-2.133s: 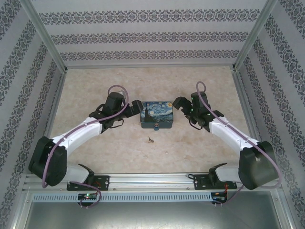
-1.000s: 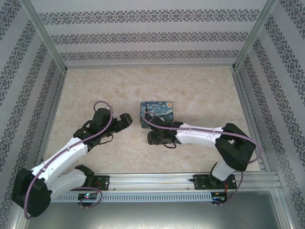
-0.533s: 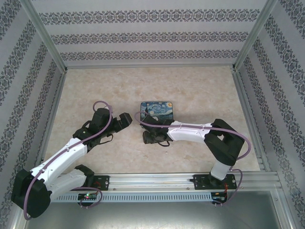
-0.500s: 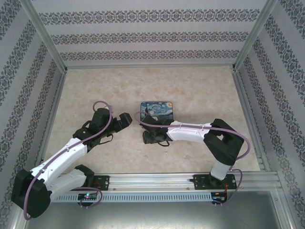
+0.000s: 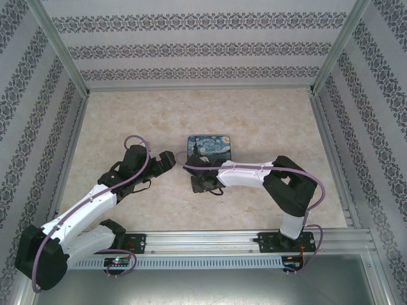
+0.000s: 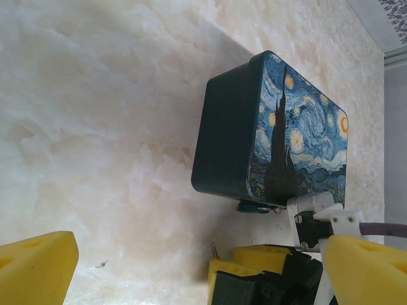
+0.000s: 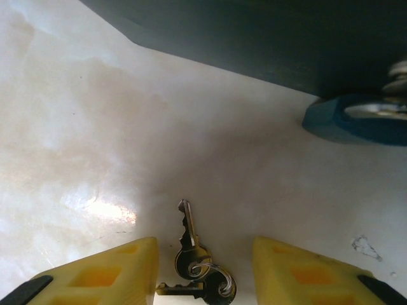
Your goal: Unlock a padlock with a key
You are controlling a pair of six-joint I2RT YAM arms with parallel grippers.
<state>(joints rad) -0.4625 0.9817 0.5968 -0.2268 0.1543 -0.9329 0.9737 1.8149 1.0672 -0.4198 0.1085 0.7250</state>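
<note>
Key [image 7: 189, 244] flat on the table [image 7: 95, 127], right gripper [image 7: 205, 257] straddling it, jaws apart, not touching!
Padlock [image 7: 353, 117] sits just beyond, against the tin's [image 7: 254, 38] front wall; left gripper [image 5: 169, 160] hovers nearby, spread wide.
</note>
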